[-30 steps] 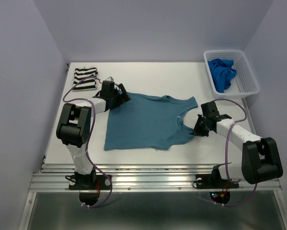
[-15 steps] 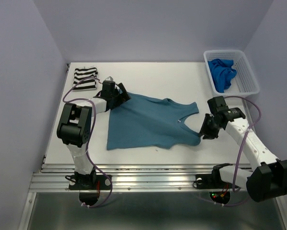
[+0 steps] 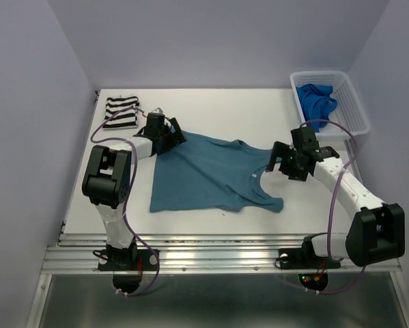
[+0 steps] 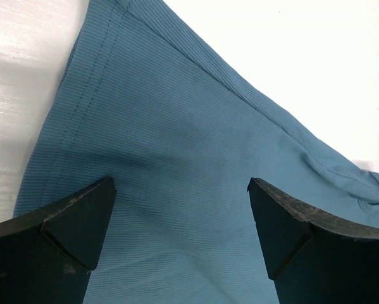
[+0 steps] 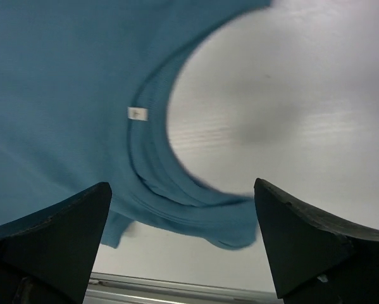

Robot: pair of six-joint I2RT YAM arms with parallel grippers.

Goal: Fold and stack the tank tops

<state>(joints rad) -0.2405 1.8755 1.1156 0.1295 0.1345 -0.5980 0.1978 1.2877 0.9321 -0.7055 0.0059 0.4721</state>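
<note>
Note the teal tank top [image 4: 176,126]: matt cloth in a fine ribbed knit, with a stitched hem. Under it you see the table [image 3: 218,109], white, smooth and faintly sheened. The left gripper [image 4: 181,182] shows you fingers [image 4: 69,234] of matt black, slightly grainy material. Your basket [image 3: 354,113] is white plastic lattice. The striped top [image 3: 121,113] and royal blue top [image 3: 315,102] are soft cloth. The front rail [image 3: 218,254] is ribbed bare metal.
</note>
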